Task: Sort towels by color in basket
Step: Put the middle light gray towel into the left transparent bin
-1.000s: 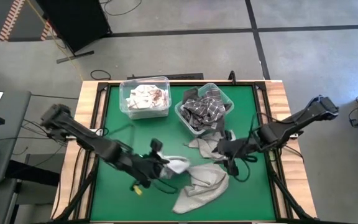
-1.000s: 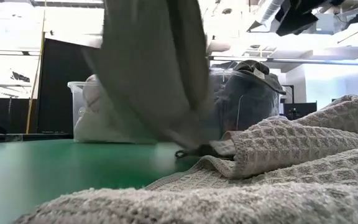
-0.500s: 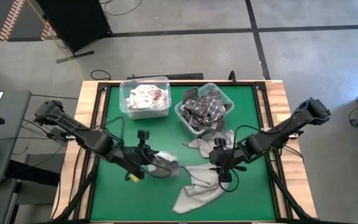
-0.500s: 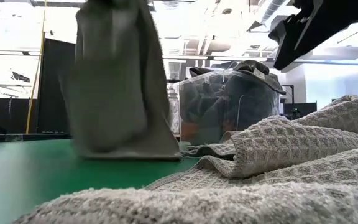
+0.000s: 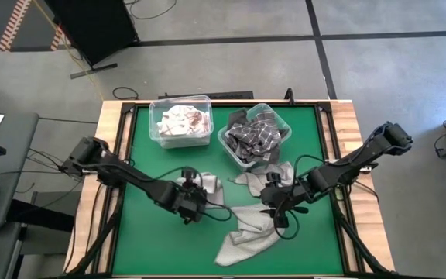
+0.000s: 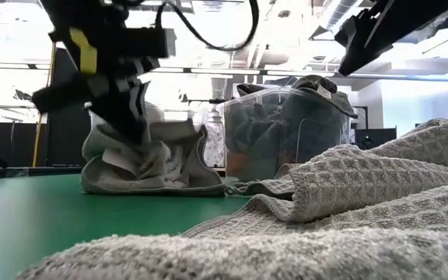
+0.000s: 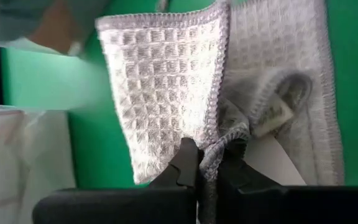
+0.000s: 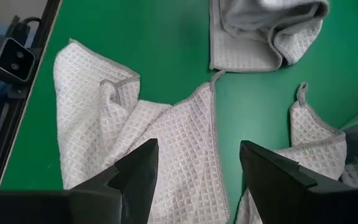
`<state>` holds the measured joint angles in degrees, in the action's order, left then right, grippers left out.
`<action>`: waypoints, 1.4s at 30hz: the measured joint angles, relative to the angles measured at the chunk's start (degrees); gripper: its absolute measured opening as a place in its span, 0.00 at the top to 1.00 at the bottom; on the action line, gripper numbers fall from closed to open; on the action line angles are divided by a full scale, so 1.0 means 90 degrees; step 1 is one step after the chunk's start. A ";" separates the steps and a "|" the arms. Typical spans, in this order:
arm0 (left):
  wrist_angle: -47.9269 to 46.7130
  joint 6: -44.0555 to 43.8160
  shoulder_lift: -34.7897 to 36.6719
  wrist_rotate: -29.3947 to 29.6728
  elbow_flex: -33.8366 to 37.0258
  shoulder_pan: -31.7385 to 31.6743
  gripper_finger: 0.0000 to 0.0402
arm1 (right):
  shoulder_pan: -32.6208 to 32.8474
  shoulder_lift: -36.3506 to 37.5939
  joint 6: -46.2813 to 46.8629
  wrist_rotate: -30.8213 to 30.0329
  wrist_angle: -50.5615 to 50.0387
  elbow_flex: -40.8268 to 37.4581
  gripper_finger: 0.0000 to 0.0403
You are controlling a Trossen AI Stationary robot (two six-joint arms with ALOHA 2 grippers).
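**Left arm grips a light grey towel while the right waits over the pile**

The green table (image 5: 142,147) carries two clear bins at its far side, presumably one per colour group: the left bin (image 5: 180,121) holds pale, whitish cloths and the right bin (image 5: 255,136) holds dark grey and checked ones. In front of them, three light grey waffle towels lie loose (a fourth piece may be folded among them; I cannot tell). The largest towel (image 5: 248,232) sprawls near the front edge, likely still waiting its turn. A smaller towel (image 5: 262,177) lies just beside the right bin.

The left gripper (image 7: 208,163) is pinched tight on a fold of the third towel (image 5: 201,188), which sits bunched on the table in front of the left bin, probably so it can be lifted toward a bin. The right gripper (image 8: 194,163) hovers above the largest towel with its fingers spread wide and nothing between them, seemingly lined up to take it.
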<state>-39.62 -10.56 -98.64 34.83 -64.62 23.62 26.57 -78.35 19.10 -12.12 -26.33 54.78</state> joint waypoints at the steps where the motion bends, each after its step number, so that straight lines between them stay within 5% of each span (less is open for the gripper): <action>1: 0.0035 0.0003 -0.0102 0.0000 0.0000 -0.0013 0.97 | 0.0000 0.0000 -0.0006 -0.0002 0.0030 0.0000 0.37; 6: 0.0202 -0.0007 -0.0293 -0.0029 -0.0002 -0.0030 0.82 | 0.0000 0.0000 -0.0011 0.0000 0.0032 0.0000 0.37; 12: 0.0659 -0.0030 -0.0232 -0.0114 -0.0014 -0.0063 0.49 | 0.0000 0.0000 -0.0106 0.0000 0.0042 0.0000 0.37; 16: 0.0766 -0.0015 -0.0297 -0.0724 -0.0016 -0.0246 0.28 | -0.0010 0.0000 -0.0157 0.0000 0.0120 0.0000 0.37; 21: 0.1163 0.0021 -0.0358 -0.1053 0.0206 -0.0489 0.16 | -0.0010 0.0000 -0.0179 0.0000 0.0242 0.0000 0.37; 33: 0.2222 0.0404 -0.0318 -0.2230 0.0960 -0.1143 0.25 | 0.0007 0.0000 -0.0176 0.0000 0.0270 0.0000 0.37; 37: 0.2392 0.0628 -0.0330 -0.2289 0.0969 -0.1120 0.40 | 0.0007 0.0000 -0.0176 0.0000 0.0320 0.0000 0.37; 42: 0.2388 0.0872 -0.0344 -0.2336 0.0974 -0.1113 0.74 | -0.0005 0.0000 -0.0176 0.0000 0.0333 0.0000 0.37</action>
<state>-18.13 -2.71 -101.73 13.81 -55.86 13.60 26.52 -78.35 17.52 -12.12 -23.34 54.78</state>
